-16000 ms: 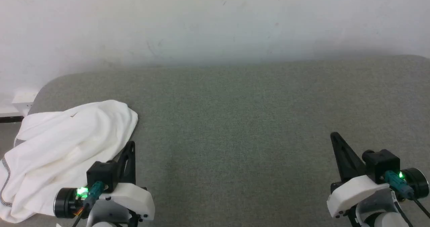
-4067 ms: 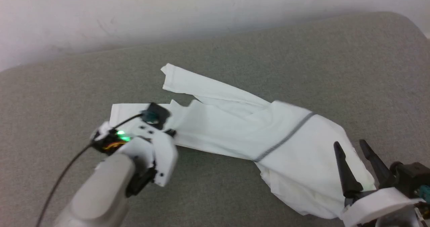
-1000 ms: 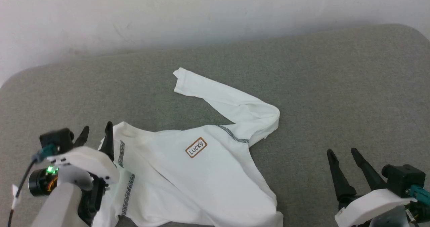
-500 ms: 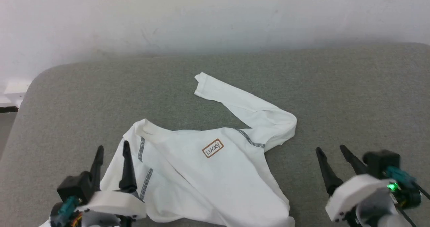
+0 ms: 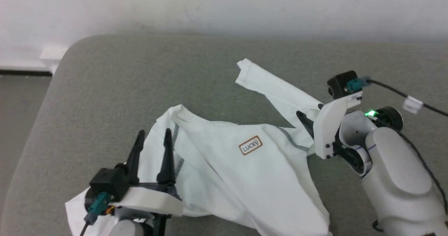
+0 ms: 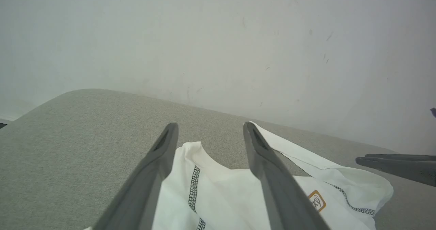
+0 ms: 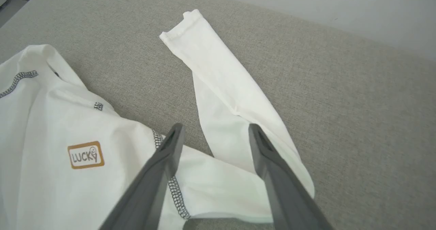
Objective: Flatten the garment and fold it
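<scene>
Hovering right tool, garment sleeve beneath

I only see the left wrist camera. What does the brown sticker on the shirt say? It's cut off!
Observer: The label on the garment reads LUCKY.
Operator: Whose dark fingers poke in on my right?
Observer: The right end effector, open, pointing at the bent sleeve.
Operator: Is any shirt under my arm?
Observer: Yes, white cloth spreads beneath the wrist behind the left end effector.
</scene>
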{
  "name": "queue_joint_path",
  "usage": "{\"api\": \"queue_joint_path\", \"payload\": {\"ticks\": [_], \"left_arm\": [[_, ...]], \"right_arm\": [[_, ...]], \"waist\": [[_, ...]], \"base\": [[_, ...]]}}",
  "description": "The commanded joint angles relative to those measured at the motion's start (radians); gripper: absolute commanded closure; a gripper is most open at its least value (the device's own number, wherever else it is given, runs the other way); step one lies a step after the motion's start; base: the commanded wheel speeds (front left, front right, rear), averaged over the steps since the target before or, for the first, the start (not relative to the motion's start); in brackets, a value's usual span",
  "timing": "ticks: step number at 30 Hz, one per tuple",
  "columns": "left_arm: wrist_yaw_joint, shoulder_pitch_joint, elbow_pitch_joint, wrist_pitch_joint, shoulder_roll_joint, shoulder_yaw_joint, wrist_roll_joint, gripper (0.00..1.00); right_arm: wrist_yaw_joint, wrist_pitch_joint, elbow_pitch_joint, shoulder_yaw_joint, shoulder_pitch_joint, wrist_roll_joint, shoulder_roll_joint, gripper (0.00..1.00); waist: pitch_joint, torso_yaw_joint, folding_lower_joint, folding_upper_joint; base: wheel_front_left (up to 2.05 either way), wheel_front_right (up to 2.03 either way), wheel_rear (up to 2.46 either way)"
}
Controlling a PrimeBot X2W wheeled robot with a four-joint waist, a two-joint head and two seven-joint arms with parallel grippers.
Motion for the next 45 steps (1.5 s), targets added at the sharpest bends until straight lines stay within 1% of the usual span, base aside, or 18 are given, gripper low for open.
{"api": "queue_joint_path", "payload": {"ticks": [1, 6, 9, 11, 12, 13, 14, 15, 16, 19, 25, 27, 29, 32, 34, 38, 40, 45], "left_arm": [[-0.014, -0.024, 0.003, -0.005, -0.012, -0.005, 0.009, 0.0], [-0.049, -0.057, 0.025, -0.005, -0.045, -0.009, 0.019, 0.0], [-0.063, -0.066, 0.036, -0.005, -0.057, -0.008, 0.025, 0.0], [-0.07, -0.069, 0.044, -0.005, -0.062, -0.006, 0.03, 0.0], [-0.072, -0.07, 0.045, -0.005, -0.064, -0.004, 0.031, 0.0], [-0.075, -0.07, 0.048, -0.005, -0.065, -0.003, 0.033, 0.0], [-0.077, -0.069, 0.049, -0.005, -0.066, -0.001, 0.035, 0.0], [-0.079, -0.069, 0.051, -0.005, -0.067, 0.001, 0.038, 0.0], [-0.08, -0.069, 0.053, -0.005, -0.068, 0.003, 0.04, 0.0], [-0.081, -0.066, 0.055, -0.005, -0.069, 0.011, 0.047, 0.0], [-0.083, -0.05, 0.054, -0.005, -0.071, 0.027, 0.061, 0.0], [-0.082, -0.046, 0.054, -0.005, -0.071, 0.033, 0.065, 0.0], [-0.08, -0.044, 0.052, -0.005, -0.071, 0.038, 0.068, 0.0], [-0.078, -0.037, 0.05, -0.005, -0.071, 0.047, 0.073, 0.0], [-0.076, -0.03, 0.047, -0.005, -0.071, 0.051, 0.076, 0.0], [-0.074, -0.014, 0.044, -0.005, -0.071, 0.056, 0.079, 0.0], [-0.072, -0.006, 0.042, -0.005, -0.071, 0.061, 0.082, 0.0], [-0.074, 0.005, 0.042, -0.005, -0.071, 0.074, 0.091, 0.0]], "right_arm": [[-0.001, 0.026, 0.047, 0.015, -0.034, 0.012, -0.014, 0.0], [-0.001, 0.083, 0.226, 0.088, -0.143, 0.058, -0.037, 0.0], [-0.001, 0.124, 0.322, 0.126, -0.185, 0.08, -0.046, 0.0], [-0.001, 0.17, 0.39, 0.144, -0.206, 0.088, -0.051, 0.0], [-0.001, 0.193, 0.42, 0.15, -0.216, 0.087, -0.054, 0.09], [-0.001, 0.213, 0.447, 0.157, -0.225, 0.087, -0.054, 0.23], [-0.001, 0.231, 0.471, 0.161, -0.233, 0.089, -0.053, 0.63], [-0.001, 0.245, 0.49, 0.167, -0.24, 0.089, -0.053, 0.9], [-0.001, 0.251, 0.503, 0.173, -0.248, 0.088, -0.053, 1.0], [-0.001, 0.2, 0.504, 0.184, -0.281, 0.082, -0.05, 1.0], [-0.001, -0.061, 0.437, 0.169, -0.364, 0.07, -0.023, 1.0], [-0.001, -0.144, 0.41, 0.146, -0.391, 0.078, -0.014, 1.0], [-0.001, -0.216, 0.385, 0.097, -0.405, 0.099, -0.014, 1.0], [-0.001, -0.295, 0.363, -0.01, -0.382, 0.135, -0.031, 1.0], [-0.001, -0.333, 0.354, -0.095, -0.333, 0.153, -0.051, 1.0], [-0.001, -0.384, 0.347, -0.296, -0.18, 0.214, -0.089, 1.0], [-0.001, -0.412, 0.354, -0.404, -0.1, 0.221, -0.118, 1.0], [-0.001, -0.462, 0.339, -0.65, 0.071, 0.233, -0.147, 1.0]], "waist": [[0.048, 0.067, -0.0001, 0.0], [0.082, 0.127, -0.0001, 0.0], [0.096, 0.148, -0.0001, 0.0], [0.099, 0.155, -0.0001, 0.0], [0.1, 0.157, -0.0001, 0.0], [0.1, 0.158, -0.0001, 0.0], [0.099, 0.159, -0.0001, 0.0], [0.098, 0.159, -0.0001, 0.0], [0.095, 0.159, -0.0001, 0.0], [0.084, 0.147, -0.0001, 0.0], [0.053, 0.098, -0.0001, 0.0], [0.043, 0.078, -0.0001, 0.0], [0.032, 0.061, -0.0001, 0.0], [0.015, 0.036, -0.0001, 0.0], [0.007, 0.021, -0.0001, 0.0], [0.0, -0.007, -0.0001, 0.0], [0.001, -0.019, -0.0001, 0.0], [0.004, -0.04, -0.0001, 0.0]], "base": [[0.0, 0.0, 0.0], [0.0, 0.0, 0.0], [0.0, 0.0, 0.0], [0.0, 0.0, 0.0], [0.0, 0.0, 0.0], [0.0, 0.0, 0.0], [0.0, 0.0, 0.0], [0.0, 0.0, 0.0], [0.0, 0.0, 0.0], [0.0, 0.0, 0.0], [0.0, 0.0, 0.0], [0.0, 0.0, 0.0], [0.0, 0.0, 0.0], [0.0, 0.0, 0.0], [0.0, 0.0, 0.0], [0.0, 0.0, 0.0], [0.0, 0.0, 0.0], [0.0, 0.0, 0.0]]}}
